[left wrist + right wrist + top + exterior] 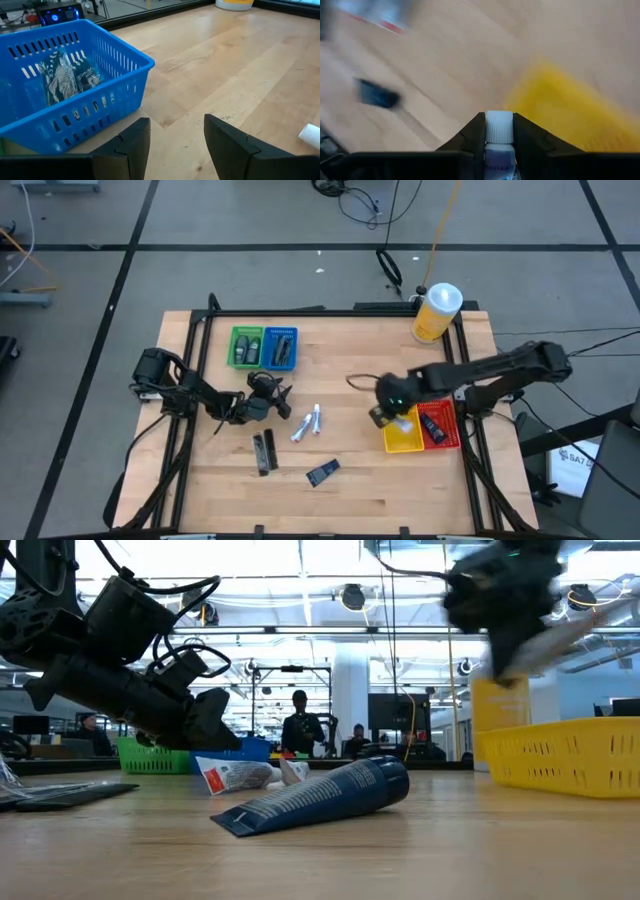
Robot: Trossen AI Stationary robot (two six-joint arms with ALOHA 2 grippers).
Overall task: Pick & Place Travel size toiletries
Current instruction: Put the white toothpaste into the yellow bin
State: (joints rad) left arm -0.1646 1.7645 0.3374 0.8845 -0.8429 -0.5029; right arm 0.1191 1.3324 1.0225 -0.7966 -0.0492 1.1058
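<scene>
Gripping white mini tube (498, 135), right tool (498, 131) closed

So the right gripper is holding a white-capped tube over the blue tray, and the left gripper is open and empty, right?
Not quite. The right gripper holds the white-capped tube by the yellow tray, not the blue tray, as the high view shows. The rest stands: the left gripper is open and empty.

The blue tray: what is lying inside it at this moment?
Inside the blue tray, the left wrist view shows dark packets with pale print. How many they are cannot be told; the tray wall hides its floor.
</scene>
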